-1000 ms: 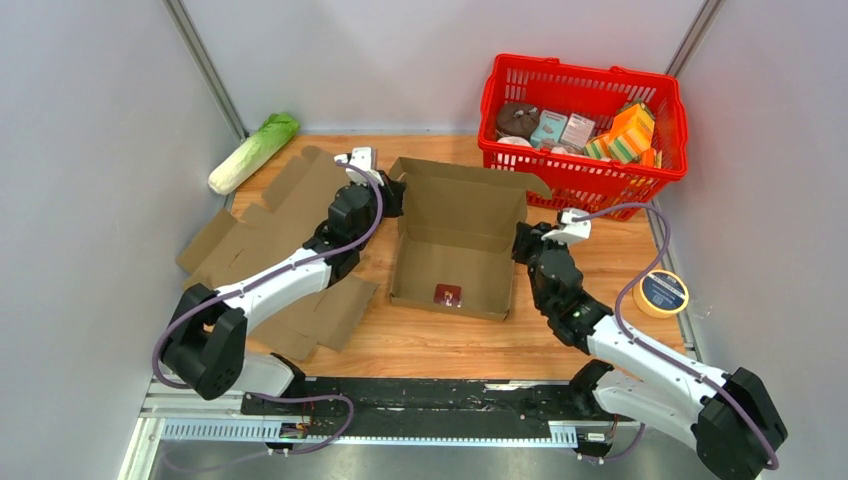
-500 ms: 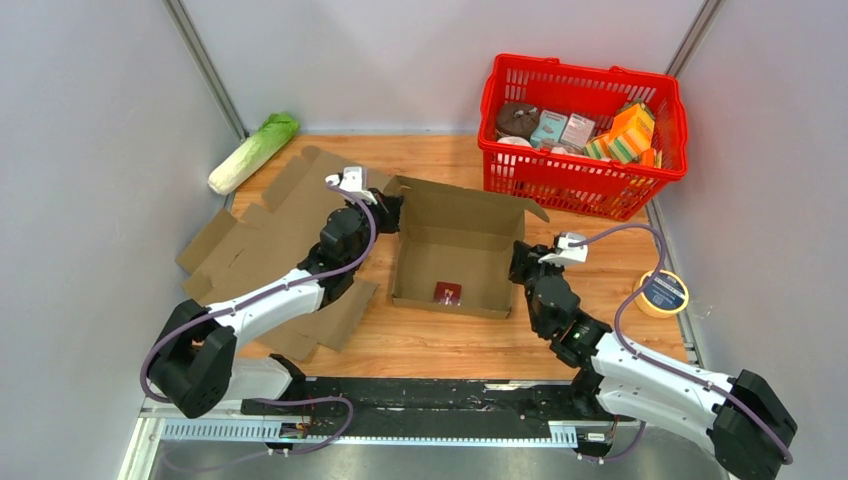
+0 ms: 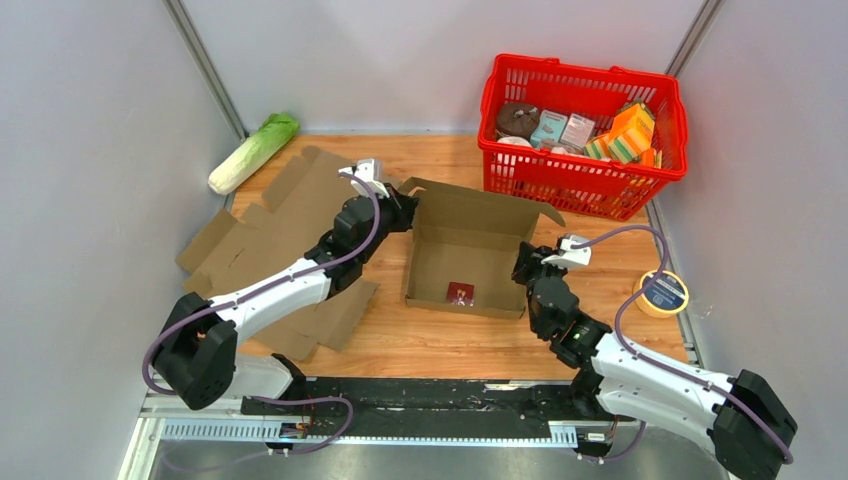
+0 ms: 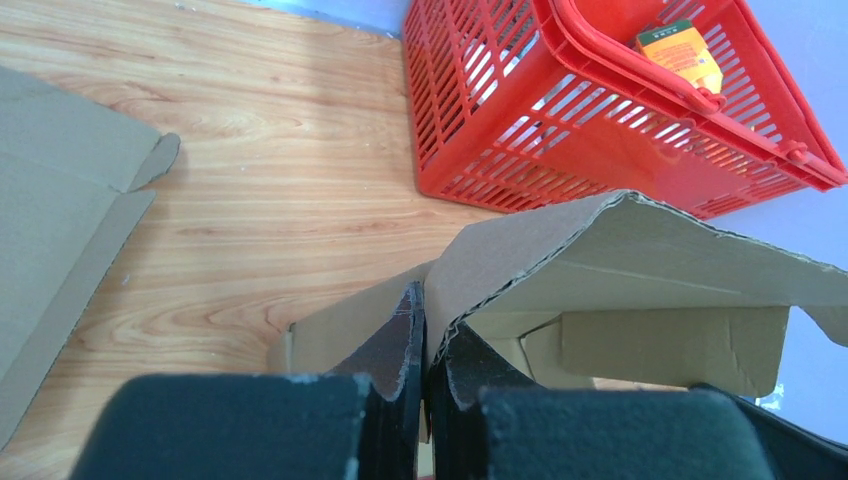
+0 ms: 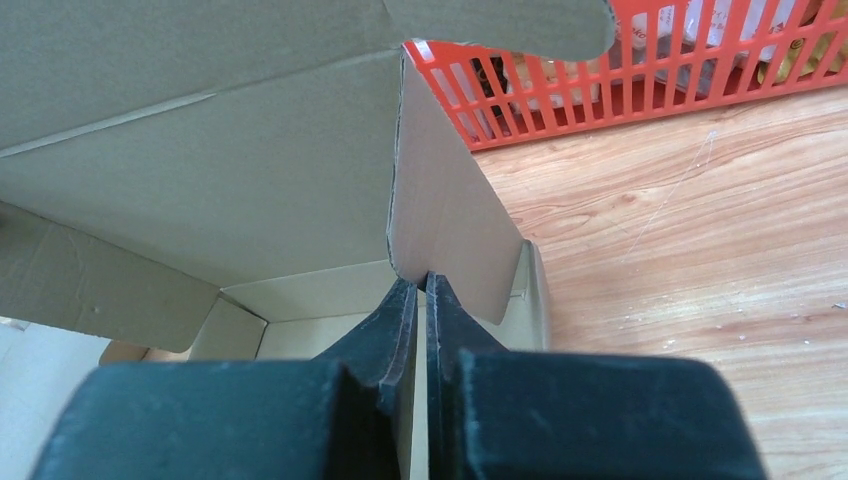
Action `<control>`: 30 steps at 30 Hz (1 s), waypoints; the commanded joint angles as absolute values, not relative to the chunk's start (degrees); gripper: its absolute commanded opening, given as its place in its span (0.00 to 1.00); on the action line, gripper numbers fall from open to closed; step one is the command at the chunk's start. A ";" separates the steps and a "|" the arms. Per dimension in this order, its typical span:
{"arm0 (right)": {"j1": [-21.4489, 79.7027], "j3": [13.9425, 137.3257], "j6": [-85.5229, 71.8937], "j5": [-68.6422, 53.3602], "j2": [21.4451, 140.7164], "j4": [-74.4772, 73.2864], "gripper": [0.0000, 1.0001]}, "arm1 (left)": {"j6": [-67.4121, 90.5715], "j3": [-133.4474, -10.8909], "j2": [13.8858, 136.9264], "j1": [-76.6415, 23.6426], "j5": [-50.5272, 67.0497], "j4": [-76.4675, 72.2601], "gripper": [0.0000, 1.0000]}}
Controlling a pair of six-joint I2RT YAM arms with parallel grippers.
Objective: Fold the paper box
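Two tools pinch paper box (image 3: pixel 470 240) walls; left tool (image 3: pixel 403 207) far-left corner; right tool (image 3: pixel 523 263) right side.

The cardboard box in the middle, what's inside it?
Inside the cardboard box, one small dark red object lies on the floor by the near wall. The rest of the visible floor looks bare. The strip right behind that wall is hidden from above.

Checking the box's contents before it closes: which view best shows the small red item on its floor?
The top external view: the red item lies in plain sight on the floor of the paper box, near the front wall. Both wrist views show only the box's walls and flaps; the item is out of sight there.
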State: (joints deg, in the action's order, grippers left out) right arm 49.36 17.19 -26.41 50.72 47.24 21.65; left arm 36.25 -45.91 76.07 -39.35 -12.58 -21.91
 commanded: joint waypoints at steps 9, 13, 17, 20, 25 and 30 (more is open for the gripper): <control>49.83 18.54 -27.52 52.65 49.13 19.43 0.04 | 41.39 -54.05 77.87 -40.87 -9.67 -5.36 0.00; 49.66 20.56 -26.20 52.21 47.73 16.09 0.15 | 45.25 -55.10 79.54 -40.87 -5.64 -7.29 0.00; 49.66 24.60 -28.29 53.52 46.06 3.57 0.54 | 43.60 -56.60 80.42 -41.04 -6.06 -5.89 0.00; 48.78 27.94 -29.61 49.59 43.25 -6.89 0.81 | 40.70 -56.08 79.90 -41.04 -8.17 -5.01 0.00; 47.73 29.62 -33.04 41.60 35.69 -19.76 1.00 | 36.13 -55.55 79.28 -41.04 -10.90 -3.61 0.00; 46.23 28.92 -35.25 37.62 28.76 -27.06 1.00 | 35.42 -53.53 79.01 -40.96 -10.64 -5.27 0.00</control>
State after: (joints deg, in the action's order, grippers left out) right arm 46.83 27.90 -32.60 41.63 32.82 -17.74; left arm 37.10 -55.29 79.42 -40.53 -10.92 -9.04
